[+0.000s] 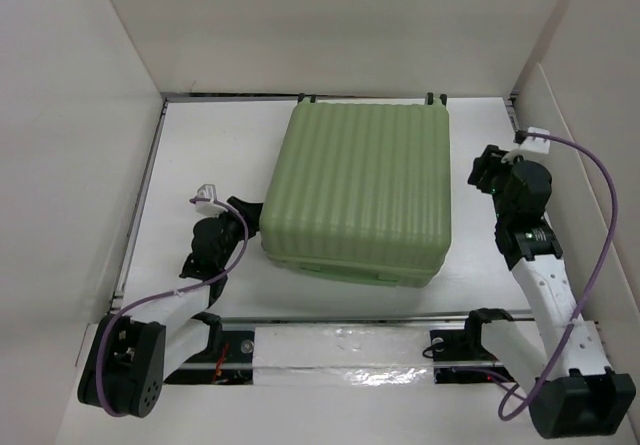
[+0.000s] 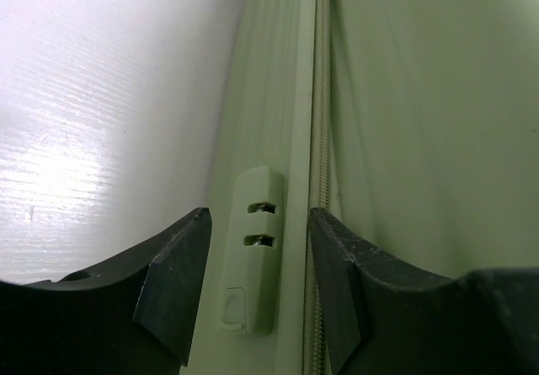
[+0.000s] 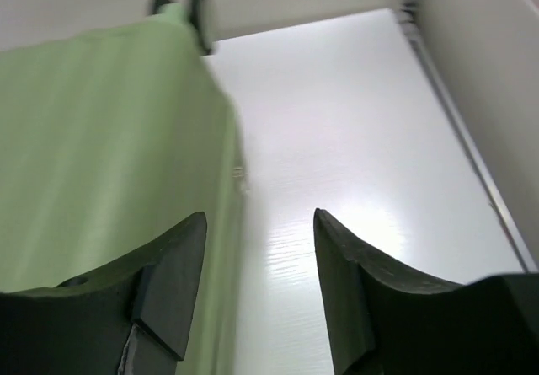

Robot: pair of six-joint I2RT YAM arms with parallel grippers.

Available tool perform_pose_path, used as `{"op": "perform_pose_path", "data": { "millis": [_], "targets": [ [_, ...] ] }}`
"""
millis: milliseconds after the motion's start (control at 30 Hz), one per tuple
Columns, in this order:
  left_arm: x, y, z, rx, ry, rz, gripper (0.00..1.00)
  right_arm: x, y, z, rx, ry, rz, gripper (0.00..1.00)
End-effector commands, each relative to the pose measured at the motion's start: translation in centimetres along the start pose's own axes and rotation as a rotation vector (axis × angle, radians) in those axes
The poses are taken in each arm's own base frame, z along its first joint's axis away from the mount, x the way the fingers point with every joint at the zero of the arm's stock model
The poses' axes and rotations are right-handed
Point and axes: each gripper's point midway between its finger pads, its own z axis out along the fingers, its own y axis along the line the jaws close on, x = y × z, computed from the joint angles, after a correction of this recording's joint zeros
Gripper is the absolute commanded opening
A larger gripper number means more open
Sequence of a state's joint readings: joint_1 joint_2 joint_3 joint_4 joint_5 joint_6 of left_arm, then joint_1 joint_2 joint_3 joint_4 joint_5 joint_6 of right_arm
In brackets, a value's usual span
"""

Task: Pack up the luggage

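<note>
The luggage (image 1: 355, 195), a light green ribbed hard-shell suitcase, lies flat and closed in the middle of the white table (image 1: 195, 155). My left gripper (image 1: 250, 221) is at its left side, open. In the left wrist view the left gripper (image 2: 258, 213) straddles a small green lock piece (image 2: 251, 249) beside the zip (image 2: 320, 97) on the luggage (image 2: 404, 122), with gaps on both sides. My right gripper (image 1: 481, 171) hangs just off the right side, open. In its wrist view the right gripper (image 3: 260, 213) holds nothing, with the luggage (image 3: 101, 139) to its left.
White walls close in the table at the back and on both sides. Two black wheels (image 1: 432, 97) of the suitcase point at the back wall. A metal rail (image 1: 340, 350) runs along the near edge between the arm bases. A purple cable (image 1: 600, 195) loops beside the right arm.
</note>
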State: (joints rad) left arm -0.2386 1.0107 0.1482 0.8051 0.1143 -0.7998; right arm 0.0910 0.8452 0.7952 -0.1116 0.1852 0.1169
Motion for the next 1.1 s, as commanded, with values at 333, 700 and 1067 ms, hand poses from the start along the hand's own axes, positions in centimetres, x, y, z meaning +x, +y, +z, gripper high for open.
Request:
{"op": "perform_pose_path", "data": {
  "millis": [333, 700, 1067],
  "targets": [
    [0.6, -4.9, -1.8, 0.218, 0.078, 0.122, 0.42, 9.3, 12.2, 8.3, -0.536, 0.305, -0.035, 0.7],
    [3.0, -6.2, -5.5, 0.369, 0.145, 0.135, 0.37, 12.0, 24.7, 13.7, -0.872, 0.455, -0.208, 0.71],
    [6.3, -13.9, -5.8, 0.437, 0.139, 0.179, 0.34, 5.9, 26.8, 17.2, -0.889, 0.375, -0.189, 0.8]
  ]
}}
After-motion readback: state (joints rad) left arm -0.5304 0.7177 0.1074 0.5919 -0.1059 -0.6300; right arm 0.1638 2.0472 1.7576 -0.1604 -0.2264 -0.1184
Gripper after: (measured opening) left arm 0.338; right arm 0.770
